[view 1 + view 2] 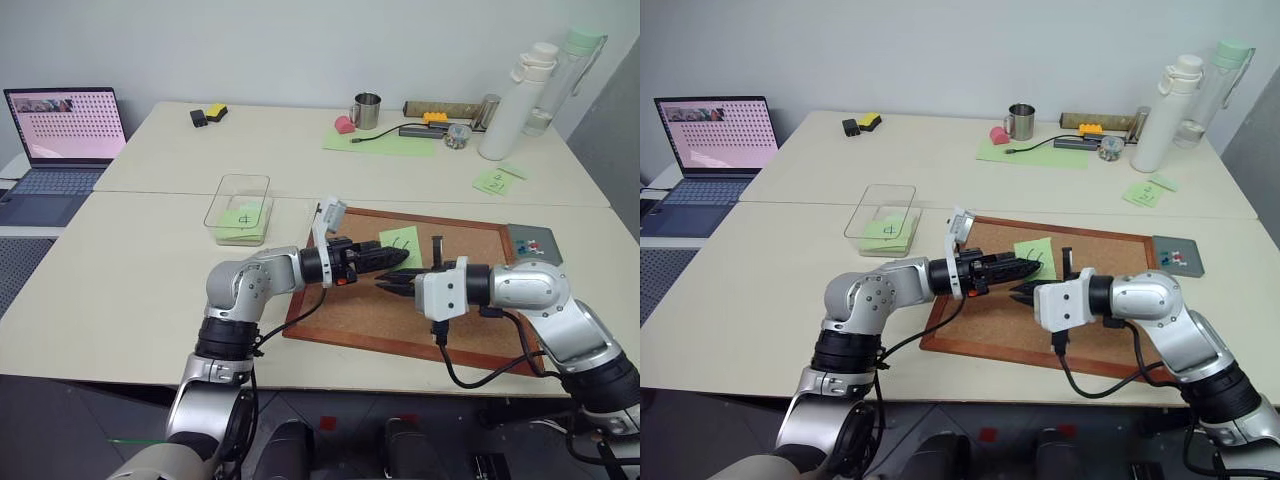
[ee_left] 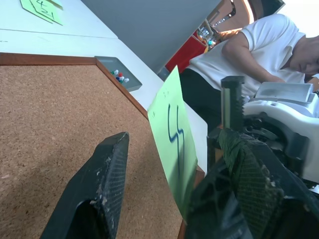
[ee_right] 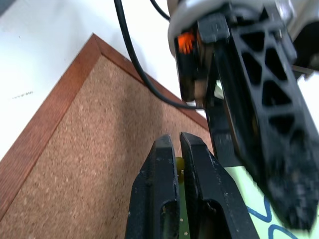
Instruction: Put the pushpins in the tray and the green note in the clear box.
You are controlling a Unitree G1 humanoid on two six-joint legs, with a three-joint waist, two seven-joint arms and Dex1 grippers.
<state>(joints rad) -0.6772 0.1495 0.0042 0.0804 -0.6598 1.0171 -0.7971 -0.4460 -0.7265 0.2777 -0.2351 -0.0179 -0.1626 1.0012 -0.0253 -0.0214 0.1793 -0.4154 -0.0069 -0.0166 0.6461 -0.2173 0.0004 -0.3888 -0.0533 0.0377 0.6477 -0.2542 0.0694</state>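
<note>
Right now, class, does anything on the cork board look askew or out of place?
Yes. The light green square sticky note with a dark squiggle stands tilted up on edge above the wood-framed cork board instead of lying flat. It sits between the open fingers of the left gripper. Nothing looks spilled or damaged.

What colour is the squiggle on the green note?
Dark blue on the green note, seen best in the left wrist view.

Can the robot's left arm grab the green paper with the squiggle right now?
Probably yes. The left gripper is open, its fingers either side of the green note, which stands up off the cork board. The right gripper is shut close beside it.
</note>
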